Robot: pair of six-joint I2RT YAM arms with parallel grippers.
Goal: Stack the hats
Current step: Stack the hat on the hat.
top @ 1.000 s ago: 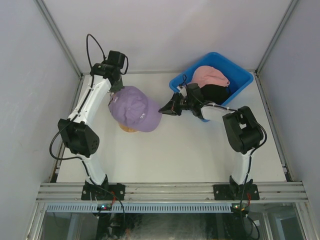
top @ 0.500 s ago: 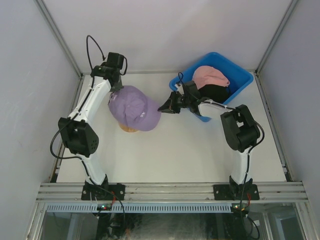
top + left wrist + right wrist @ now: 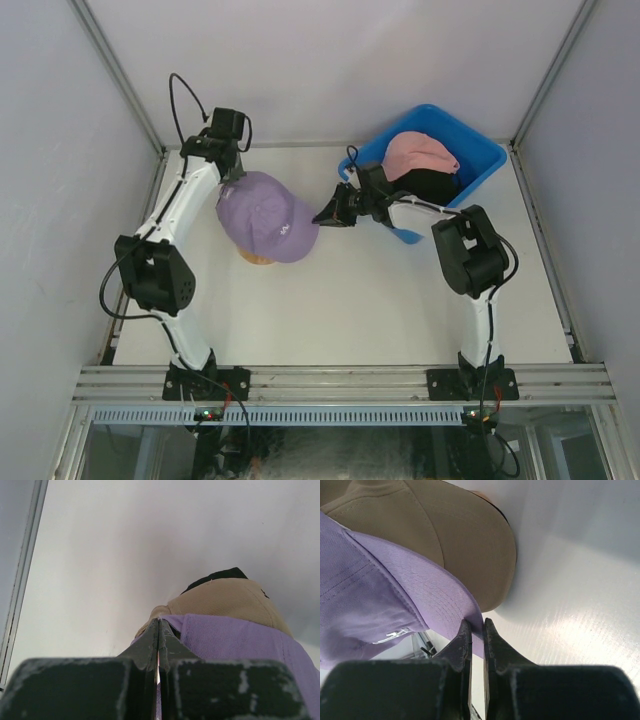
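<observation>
A purple hat [image 3: 265,213] lies on top of a tan hat [image 3: 257,257] left of the table's middle. My left gripper [image 3: 232,186] is at the purple hat's back edge. In the left wrist view it [image 3: 158,623] is shut with a sliver of purple fabric [image 3: 240,640] between the jaws, and the tan hat [image 3: 225,600] sits beneath. My right gripper [image 3: 326,216] is shut on the purple brim [image 3: 395,580], with the tan brim [image 3: 450,525] under it. A pink hat [image 3: 420,152] and a black hat [image 3: 432,185] lie in the bin.
The blue plastic bin [image 3: 480,150] stands at the back right, close behind my right wrist. A black edge [image 3: 220,575] shows behind the tan hat. Grey walls and metal frame rails enclose the white table [image 3: 350,300] on three sides.
My right gripper has moved a little to the left with the purple brim in it, and the right arm's elbow has swung left. The purple hat has shifted slightly left. The left arm has barely moved.
</observation>
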